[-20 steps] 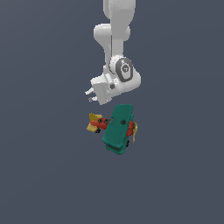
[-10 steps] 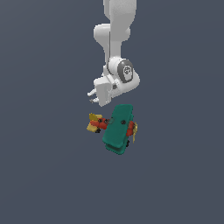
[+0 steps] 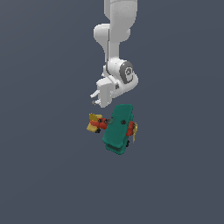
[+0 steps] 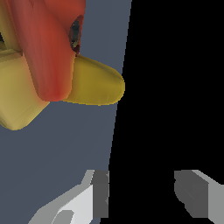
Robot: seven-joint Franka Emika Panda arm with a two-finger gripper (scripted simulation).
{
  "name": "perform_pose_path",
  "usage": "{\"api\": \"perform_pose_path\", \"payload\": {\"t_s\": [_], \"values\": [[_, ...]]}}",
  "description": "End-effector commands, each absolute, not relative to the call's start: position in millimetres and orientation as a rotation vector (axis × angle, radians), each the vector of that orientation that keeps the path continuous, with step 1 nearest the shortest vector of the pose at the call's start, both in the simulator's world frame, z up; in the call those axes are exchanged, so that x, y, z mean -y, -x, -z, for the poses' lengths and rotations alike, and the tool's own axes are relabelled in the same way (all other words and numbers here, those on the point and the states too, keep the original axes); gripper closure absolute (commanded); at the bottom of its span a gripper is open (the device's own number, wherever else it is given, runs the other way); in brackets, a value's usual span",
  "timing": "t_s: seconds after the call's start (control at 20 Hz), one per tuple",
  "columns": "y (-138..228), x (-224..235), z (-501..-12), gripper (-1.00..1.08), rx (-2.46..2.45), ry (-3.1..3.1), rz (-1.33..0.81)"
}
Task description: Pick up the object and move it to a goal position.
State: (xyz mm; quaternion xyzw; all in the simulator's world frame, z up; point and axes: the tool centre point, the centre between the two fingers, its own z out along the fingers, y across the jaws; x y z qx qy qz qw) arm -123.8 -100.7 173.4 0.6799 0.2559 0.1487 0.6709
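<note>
Yellow tail fins (image 3: 92, 123) sit at the exterior view's left end of the toy airplane (image 3: 117, 129), a little left of the frame's centre. Moving rightward, the short red body (image 3: 102, 124) runs into the broad teal-green blocky wings (image 3: 118, 130), which lie as a slanted slab from the centre down toward the lower middle. At the plane's right end a yellow propeller (image 3: 135, 130) peeks out beside a red nose. The whole toy rests on a plain slate-grey surface (image 3: 43, 175).

Above it, in the upper middle of the frame, the white arm (image 3: 118, 26) comes down from the top edge and bends at a round wrist joint. Its tool (image 3: 96, 100) hangs just above and slightly left of the wings, over the stretch between tail and wings, apart from the plane and holding nothing. The two fingers are spread, with open space between them.

In the wrist view, the red body (image 4: 48, 48) and yellow fins (image 4: 94, 83) fill the upper left of the frame, very close and blurred in shape. The grey fingers (image 4: 98, 192) show at the lower edge, parted, and a black area covers the right half.
</note>
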Motion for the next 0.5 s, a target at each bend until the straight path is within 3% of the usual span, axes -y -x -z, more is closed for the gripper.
{"api": "perform_pose_path", "payload": {"t_s": [0.0, 0.45], "values": [[122, 97, -172, -0.20, -0.596, -1.515, -0.371], [116, 79, -166, -0.20, -0.666, -1.463, -0.502]]}}
